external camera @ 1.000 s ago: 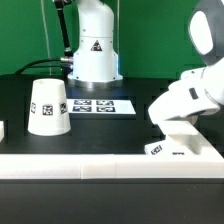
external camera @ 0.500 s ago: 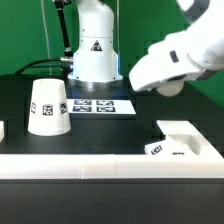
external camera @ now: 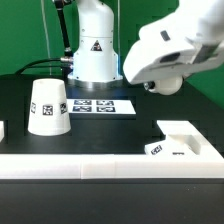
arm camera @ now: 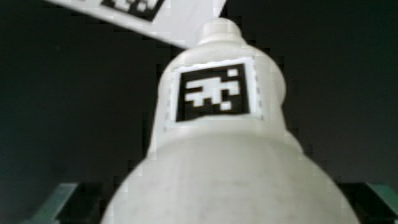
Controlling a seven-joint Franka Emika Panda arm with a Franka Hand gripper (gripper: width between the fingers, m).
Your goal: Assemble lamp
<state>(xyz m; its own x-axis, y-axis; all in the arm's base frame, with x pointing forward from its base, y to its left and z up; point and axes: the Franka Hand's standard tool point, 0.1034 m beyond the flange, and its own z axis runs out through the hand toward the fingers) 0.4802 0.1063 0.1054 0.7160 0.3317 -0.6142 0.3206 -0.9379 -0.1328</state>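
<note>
a: where was the bulb (arm camera: 217, 110), and was anything gripping it?

b: in the air, at about 2 o'clock in the exterior view, under the gripper (external camera: 162, 82). the wrist view showed it running straight out from the camera, tag facing up. the fingers were mostly hidden behind its body, so i'd only say they seemed clenched on its wide end.

a: why hold it that way?

b: my guess is that gripping one end left the other end free to go down into the base (external camera: 190, 132), which lay flat on the table (external camera: 20, 85) at 4 o'clock, well below and apart from the bulb.

a: and the shade (external camera: 48, 107)?

b: it stood wide end down at 9 o'clock, well clear, probably parked there because it goes on last.

a: count them for me.

b: one bulb, one shade, one base, one gripper. also one marker board (external camera: 103, 105) near the centre, in front of the pedestal (external camera: 95, 45) at 12 o'clock.
</note>
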